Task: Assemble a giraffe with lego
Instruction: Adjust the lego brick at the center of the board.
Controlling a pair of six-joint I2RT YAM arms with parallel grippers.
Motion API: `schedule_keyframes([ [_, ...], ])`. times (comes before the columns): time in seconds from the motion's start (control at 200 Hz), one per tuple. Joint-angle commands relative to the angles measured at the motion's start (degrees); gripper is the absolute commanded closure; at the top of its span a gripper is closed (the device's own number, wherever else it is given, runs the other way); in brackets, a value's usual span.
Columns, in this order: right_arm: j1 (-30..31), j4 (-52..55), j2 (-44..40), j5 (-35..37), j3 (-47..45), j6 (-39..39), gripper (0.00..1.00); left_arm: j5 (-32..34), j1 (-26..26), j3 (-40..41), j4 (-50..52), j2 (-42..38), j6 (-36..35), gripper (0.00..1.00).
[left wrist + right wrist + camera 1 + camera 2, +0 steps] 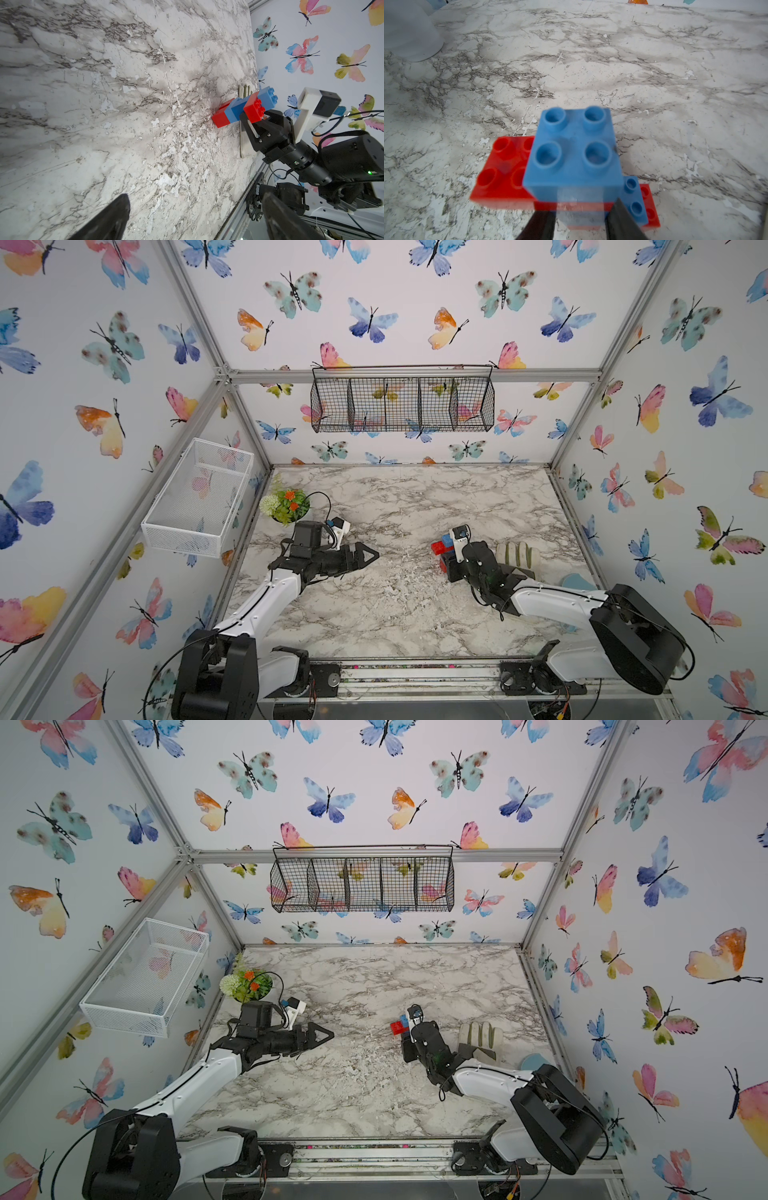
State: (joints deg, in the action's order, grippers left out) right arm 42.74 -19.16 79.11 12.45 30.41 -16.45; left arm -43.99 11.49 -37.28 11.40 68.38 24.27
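The lego giraffe [440, 546] [399, 1026] stands right of the table's centre in both top views, half hidden by my right arm. The left wrist view shows its red legs [220, 121], blue body [236, 109], a red brick [254, 109] and a blue brick [268, 96] on top. In the right wrist view the top blue square brick [575, 153] sits on a long red brick [502, 172]. My right gripper [581, 224] [249, 122] [446, 566] is shut on the stack just under the long red brick. My left gripper [195, 218] [368, 555] hangs open and empty, well left of the giraffe.
A pale work glove [519, 558] lies just right of the giraffe, with a light blue object [577, 583] beyond it by the right wall. A small flower pot [286, 504] stands at the back left. A white mesh basket [199, 497] and a black wire basket [403, 404] hang on the walls.
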Motion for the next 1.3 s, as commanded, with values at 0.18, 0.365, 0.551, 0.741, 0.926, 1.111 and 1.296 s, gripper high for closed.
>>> schedule_keyframes([
  [0.18,0.3,13.7,-2.2,0.5,9.1,-0.1,0.63,-0.7,0.3,-0.3,0.4,-0.2,-0.5,0.02],
  [0.365,0.3,23.3,-1.3,0.5,15.8,-0.8,0.64,-0.9,0.3,-0.2,0.4,-0.3,-0.4,0.02],
  [0.551,0.3,36.3,2.3,0.3,25.8,-2.3,0.67,-1.2,0.3,-0.3,0.3,-0.3,-0.4,0.02],
  [0.741,0.3,48.2,6.6,0.4,35.9,-4.0,0.68,-1.6,0.4,-0.2,0.2,-0.7,-0.3,0.02],
  [0.926,0.3,59.2,11.6,-0.3,46.3,-5.2,0.68,-1.9,0.4,-0.1,0.1,-1.2,-0.2,0.02],
  [1.111,0.3,70.4,17.9,-0.8,56.1,-7.2,0.68,-2.0,0.4,-0.1,0.2,-1.9,-0.3,0.02],
  [1.296,0.3,79.2,23.9,-1.7,65.1,-9.2,0.68,-2.3,0.5,-0.1,0.3,-2.4,-0.3,0.02],
])
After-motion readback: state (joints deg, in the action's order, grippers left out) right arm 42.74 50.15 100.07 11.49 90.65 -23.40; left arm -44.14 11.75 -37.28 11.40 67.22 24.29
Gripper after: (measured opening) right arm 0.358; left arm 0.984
